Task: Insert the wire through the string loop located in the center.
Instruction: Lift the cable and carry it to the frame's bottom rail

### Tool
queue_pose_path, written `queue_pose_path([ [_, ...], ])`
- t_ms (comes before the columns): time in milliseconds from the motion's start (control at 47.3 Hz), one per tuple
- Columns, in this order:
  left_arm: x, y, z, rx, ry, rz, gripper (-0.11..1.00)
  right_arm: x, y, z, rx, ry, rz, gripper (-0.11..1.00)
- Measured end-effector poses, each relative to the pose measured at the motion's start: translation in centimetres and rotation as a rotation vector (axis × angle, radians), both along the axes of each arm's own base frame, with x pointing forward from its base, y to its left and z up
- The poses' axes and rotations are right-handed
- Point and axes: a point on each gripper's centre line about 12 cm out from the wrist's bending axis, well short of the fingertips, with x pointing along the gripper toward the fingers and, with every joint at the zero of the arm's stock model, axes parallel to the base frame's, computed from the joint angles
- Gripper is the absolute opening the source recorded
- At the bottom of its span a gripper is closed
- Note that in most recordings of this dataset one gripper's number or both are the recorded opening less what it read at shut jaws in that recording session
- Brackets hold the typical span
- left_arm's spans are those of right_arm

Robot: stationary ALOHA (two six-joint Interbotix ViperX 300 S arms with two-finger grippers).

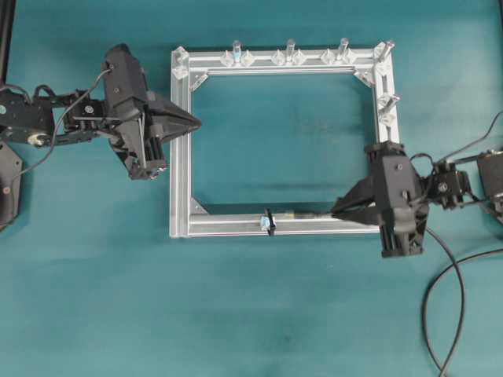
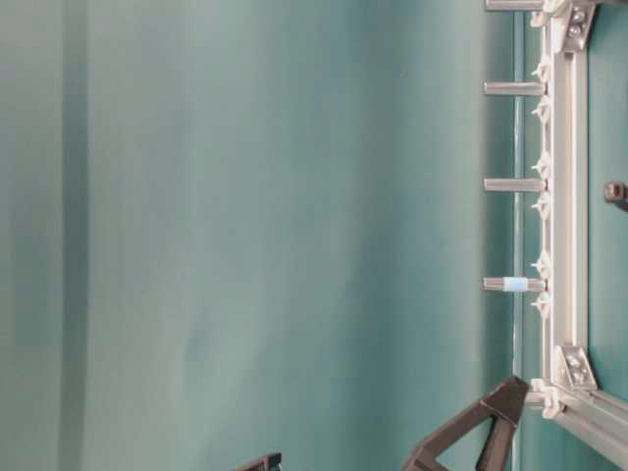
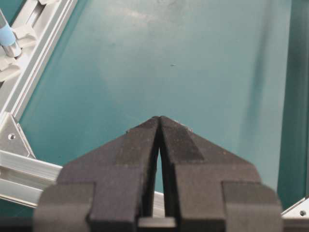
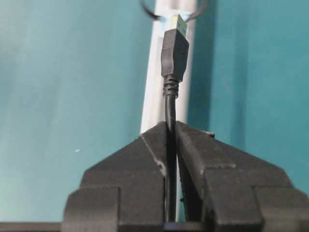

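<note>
Pinching the long thin black wire (image 4: 170,116) behind its silver-tipped plug, right end effector (image 1: 339,210) is aiming along the aluminium frame's (image 1: 180,149) bottom rail toward the tiny dark string loop (image 1: 269,221) mid-rail. Plug near loop, threading not yet done. Left end effector (image 1: 194,122) pressed together, empty.

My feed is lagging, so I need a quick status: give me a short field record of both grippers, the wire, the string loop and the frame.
left gripper: shut, empty, at the frame's left rail
right gripper: shut on the wire
wire: plug sticks out past the fingertips, aimed along the bottom rail
string loop: on the bottom rail, just ahead of the plug tip; not yet threaded
aluminium frame: flat on the teal table, upright pegs on top rail
</note>
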Motion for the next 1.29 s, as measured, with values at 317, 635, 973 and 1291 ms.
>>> queue_pose_path([
  [317,-0.8,-0.2,0.2,0.001,-0.005,0.0,0.0,0.0,-0.2,0.0,0.001,0.0,-0.007,0.08],
  [635,-1.4,-0.3,0.5,0.003,-0.017,0.0,0.0,0.0,-0.2,0.0,0.0,0.0,-0.006,0.08],
  [973,-1.4,-0.3,0.5,0.003,-0.017,0.0,0.0,0.0,-0.2,-0.2,-0.001,0.008,-0.006,0.08],
  [1291,-1.4,-0.3,0.5,0.002,-0.017,0.001,0.0,0.0,-0.2,-0.2,-0.001,0.008,-0.006,0.08],
])
